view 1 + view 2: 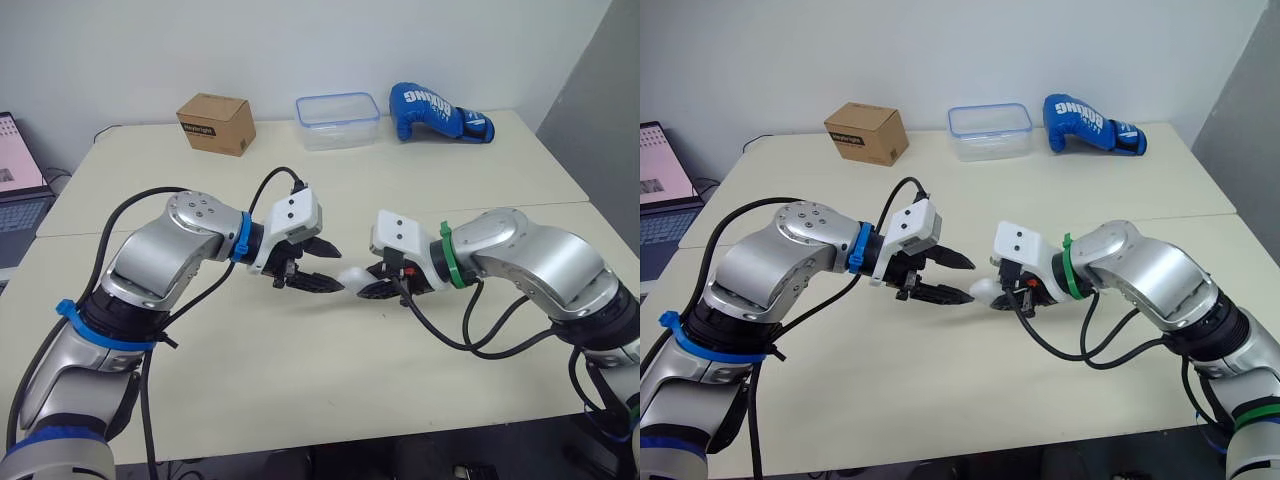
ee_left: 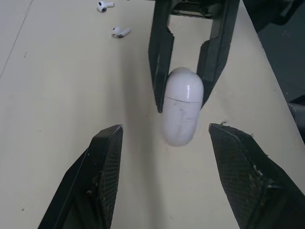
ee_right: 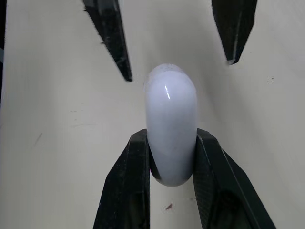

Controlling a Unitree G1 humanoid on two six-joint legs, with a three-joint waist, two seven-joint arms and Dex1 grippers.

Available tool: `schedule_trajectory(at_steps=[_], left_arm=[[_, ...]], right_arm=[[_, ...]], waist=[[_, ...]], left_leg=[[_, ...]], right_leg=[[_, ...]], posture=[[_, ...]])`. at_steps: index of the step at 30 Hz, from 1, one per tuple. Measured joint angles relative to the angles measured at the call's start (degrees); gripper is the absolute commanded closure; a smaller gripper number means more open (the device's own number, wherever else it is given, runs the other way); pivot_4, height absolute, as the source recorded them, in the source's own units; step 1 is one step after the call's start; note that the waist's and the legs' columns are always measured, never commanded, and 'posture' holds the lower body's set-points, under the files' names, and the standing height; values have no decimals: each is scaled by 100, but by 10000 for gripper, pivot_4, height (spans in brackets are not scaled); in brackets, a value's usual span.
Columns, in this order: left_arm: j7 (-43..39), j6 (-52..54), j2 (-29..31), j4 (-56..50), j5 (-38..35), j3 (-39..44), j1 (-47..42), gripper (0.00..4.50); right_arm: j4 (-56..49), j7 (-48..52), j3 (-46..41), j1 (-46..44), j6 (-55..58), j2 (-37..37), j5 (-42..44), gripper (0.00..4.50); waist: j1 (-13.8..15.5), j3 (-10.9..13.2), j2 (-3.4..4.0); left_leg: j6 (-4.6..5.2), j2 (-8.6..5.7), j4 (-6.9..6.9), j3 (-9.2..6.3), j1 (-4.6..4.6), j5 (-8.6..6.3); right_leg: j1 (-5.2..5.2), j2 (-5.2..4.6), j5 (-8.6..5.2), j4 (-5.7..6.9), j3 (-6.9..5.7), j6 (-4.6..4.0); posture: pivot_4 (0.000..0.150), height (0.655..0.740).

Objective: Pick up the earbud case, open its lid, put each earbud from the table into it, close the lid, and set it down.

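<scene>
– Left eye view first: what stands around the arms?
– 3 things sit along the far edge of the tabletop [image 1: 300, 380], well apart from both arms. They are a brown cardboard box [image 1: 216, 123], a clear plastic container [image 1: 338, 120] with a blue rim, and a blue boxing glove [image 1: 438, 112]. A laptop [image 1: 18, 170] sits off the left side.
– Where is the earbud case?
– The earbud case [image 1: 354, 277] is at mid-tabletop, between the 2 arms. It is a smooth, glossy white pebble with rounded ends. The right tool [image 1: 374, 287] is clamped on one end, with 1 black finger pressed to each side. A thin seam crosses the case near that clamped end, and the lid is shut. The case clears the tabletop.
– And the left tool?
– The left tool [image 1: 338, 268] has its fingers spread wide and holds nothing. Its pads [image 2: 107, 176] are black with a fine woven texture. The case's free end points in between the tips, with a gap on each side.
– The earbuds?
– An earbud [image 2: 120, 32] and a second earbud [image 2: 102, 5], both white and stemmed, lie on bare tabletop. They are near each other, beside the right tool's fingers and apart from the case.
– Any room to move?
– Broad, matt cream tabletop lies open toward the near edge. Black cables [image 1: 470, 330] loop low under the right forearm.
</scene>
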Motion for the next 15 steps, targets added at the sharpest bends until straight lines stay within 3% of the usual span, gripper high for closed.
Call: schedule_trajectory(at_steps=[2,6,15], left_arm=[[-68,41,0,-2,3,-54,-8,15486],[-104,51,-22,-1,41,-113,-26,27159],[-100,42,-154,22,248,-174,-53,27159]], right_arm=[[88,82,63,-50,-47,84,-94,37259],[211,215,65,-163,-86,167,-281,37259],[295,448,67,-165,-90,286,-565,37259]], waist=[[-3,0,0],[-2,0,0],[-2,0,0]], left_leg=[[0,0,0,2,-2,0],[-1,-1,2,0,-7,1],[-1,-1,3,2,-7,1]], right_leg=[[-4,0,0,2,2,0],[-8,0,1,2,1,-1],[-9,0,1,4,3,-1]], posture=[[1500,7307],[1500,7307],[1500,7307]])
